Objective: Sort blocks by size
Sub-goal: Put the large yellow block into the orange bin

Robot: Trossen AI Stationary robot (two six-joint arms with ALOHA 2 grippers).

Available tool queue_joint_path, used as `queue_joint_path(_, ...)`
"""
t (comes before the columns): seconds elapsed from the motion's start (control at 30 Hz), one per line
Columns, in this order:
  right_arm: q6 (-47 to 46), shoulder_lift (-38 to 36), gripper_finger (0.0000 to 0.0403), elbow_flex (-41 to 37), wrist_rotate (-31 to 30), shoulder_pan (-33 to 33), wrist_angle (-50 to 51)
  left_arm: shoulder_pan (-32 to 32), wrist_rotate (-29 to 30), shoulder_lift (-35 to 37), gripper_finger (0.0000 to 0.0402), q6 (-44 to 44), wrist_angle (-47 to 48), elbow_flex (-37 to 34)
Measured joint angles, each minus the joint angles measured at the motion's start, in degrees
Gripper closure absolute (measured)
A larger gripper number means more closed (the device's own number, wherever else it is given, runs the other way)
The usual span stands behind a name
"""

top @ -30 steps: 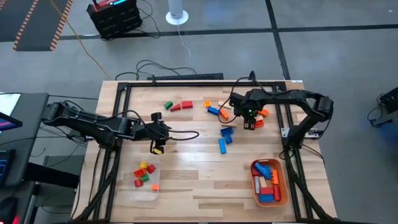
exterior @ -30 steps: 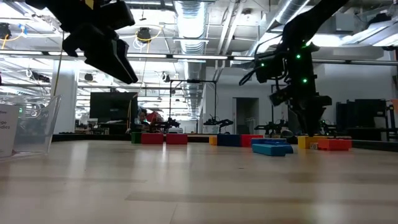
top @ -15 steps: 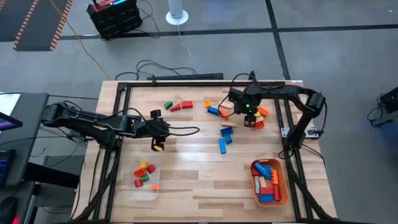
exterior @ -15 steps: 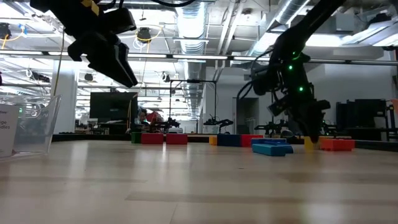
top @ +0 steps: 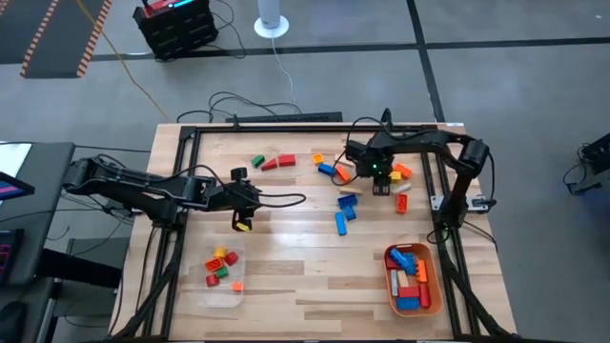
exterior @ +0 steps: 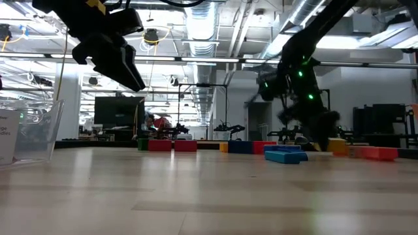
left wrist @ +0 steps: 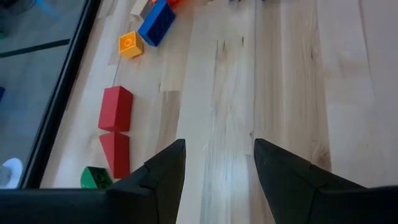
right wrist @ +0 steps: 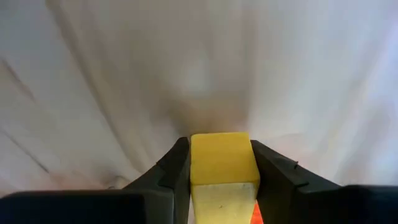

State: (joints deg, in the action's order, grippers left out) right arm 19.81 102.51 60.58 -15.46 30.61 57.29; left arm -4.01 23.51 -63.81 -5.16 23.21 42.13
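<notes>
Right gripper [top: 380,187]: reaches in from the table's right edge, elbow bent, tip low over the far-right wood; jaws clamped on a yellow block [right wrist: 222,163].
Left gripper [top: 242,225]: stretched level from the left side, hanging over mid-left table; fingers [left wrist: 163,171] parted, nothing between.
Loose blocks [top: 345,203]: scattered across the far half of the table.
Clear tray [top: 221,292]: near left, short blocks.
Orange tray [top: 434,280]: near right, long bars.
Writing: none readable.

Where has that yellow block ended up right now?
The yellow block sits pinched in the right claw, low over the table's far right part in the high view, among loose blocks, with a red block lying beside it.
</notes>
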Motion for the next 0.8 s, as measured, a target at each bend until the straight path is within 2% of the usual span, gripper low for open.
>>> queue_joint_path(0.07,-1.50,-1.20,0.0246,1.74,0.10,-0.85,-0.05,0.08,0.00,0.00,0.0217,-0.03,-0.04,0.00)
queue_joint_path(0.2,-1.75,-4.29,0.0217,4.84,0.11,-3.84,1.06,0.32,0.02,0.00,0.0217,0.00,-0.06,0.00)
queue_joint_path(0.4,-4.85,-9.48,0.0248,9.90,1.55,-9.88,1.96,0.32,0.02,0.00,0.0217,0.10,0.19,0.00)
queue_joint_path(0.6,-14.73,-14.62,0.0248,12.94,5.65,-18.50,4.23,0.32,0.02,0.00,0.0217,0.50,0.49,0.00)
queue_joint_path(0.8,-29.09,-19.94,0.0226,13.06,6.38,-31.49,6.59,0.31,0.03,0.00,0.0217,1.03,1.14,0.00)
